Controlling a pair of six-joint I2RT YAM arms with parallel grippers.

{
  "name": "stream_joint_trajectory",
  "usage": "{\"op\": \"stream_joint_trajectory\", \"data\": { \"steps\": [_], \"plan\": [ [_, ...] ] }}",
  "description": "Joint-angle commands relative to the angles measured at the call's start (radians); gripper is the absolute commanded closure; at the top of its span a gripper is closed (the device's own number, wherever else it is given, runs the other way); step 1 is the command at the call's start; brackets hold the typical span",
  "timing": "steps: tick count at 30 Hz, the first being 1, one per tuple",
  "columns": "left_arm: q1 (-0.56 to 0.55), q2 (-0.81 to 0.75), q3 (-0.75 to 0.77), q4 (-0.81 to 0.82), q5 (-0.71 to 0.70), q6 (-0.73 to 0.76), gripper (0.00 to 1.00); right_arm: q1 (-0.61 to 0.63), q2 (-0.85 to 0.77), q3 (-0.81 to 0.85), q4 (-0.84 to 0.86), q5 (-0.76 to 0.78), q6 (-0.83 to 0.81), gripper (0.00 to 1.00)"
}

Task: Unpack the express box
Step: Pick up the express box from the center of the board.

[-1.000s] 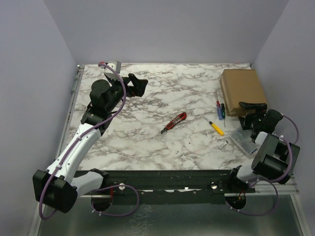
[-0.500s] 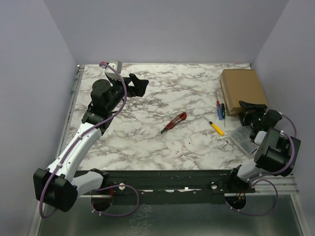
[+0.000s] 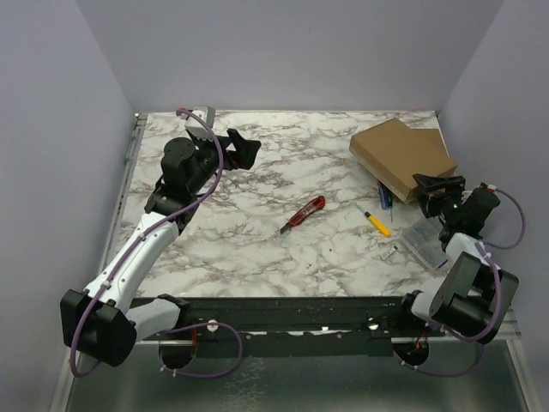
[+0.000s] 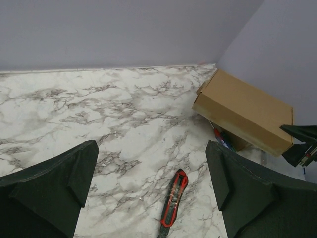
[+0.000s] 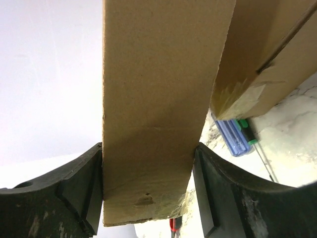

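The express box is a closed brown cardboard carton, tilted and turned at the back right of the table. My right gripper is shut on its near corner. In the right wrist view both black fingers press the two faces of the cardboard box near its taped end. My left gripper hangs open over the back left of the table, far from the box, with nothing between its fingers. The left wrist view looks across at the box and the red utility knife.
A red utility knife lies mid-table. A yellow-handled screwdriver and blue and red ones lie just under the box's near edge. A clear plastic packet and a small metal piece sit near the right arm.
The right gripper has closed on the box's near edge. The box has come up from lying square at the back right, swung round and shifted left. The left arm has barely moved.
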Motion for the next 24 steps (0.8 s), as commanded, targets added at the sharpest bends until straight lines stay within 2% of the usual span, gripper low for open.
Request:
{"op": "stream_joint_trajectory", "data": {
  "steps": [1,5,10,15,18,24],
  "plan": [
    [-0.004,0.021,-0.008,0.019,0.032,-0.010,0.01,0.021,-0.044,0.043,-0.045,-0.131,-0.044,0.62],
    [-0.004,0.032,-0.004,0.020,0.047,-0.013,0.01,0.110,-0.050,0.100,-0.088,-0.159,-0.060,0.65],
    [-0.004,0.045,-0.006,0.030,0.069,0.019,0.01,0.319,0.023,0.197,-0.126,-0.169,-0.080,0.65],
    [-0.020,0.049,0.003,0.079,0.185,0.053,0.01,0.492,0.136,0.260,-0.120,-0.162,-0.070,0.65],
    [-0.085,0.020,-0.048,0.111,0.160,0.187,0.01,0.553,0.213,0.314,-0.124,-0.185,-0.037,0.67],
    [-0.334,-0.083,-0.183,0.078,-0.013,0.661,0.01,0.660,0.276,0.378,-0.130,-0.193,0.004,0.69]
  ]
}}
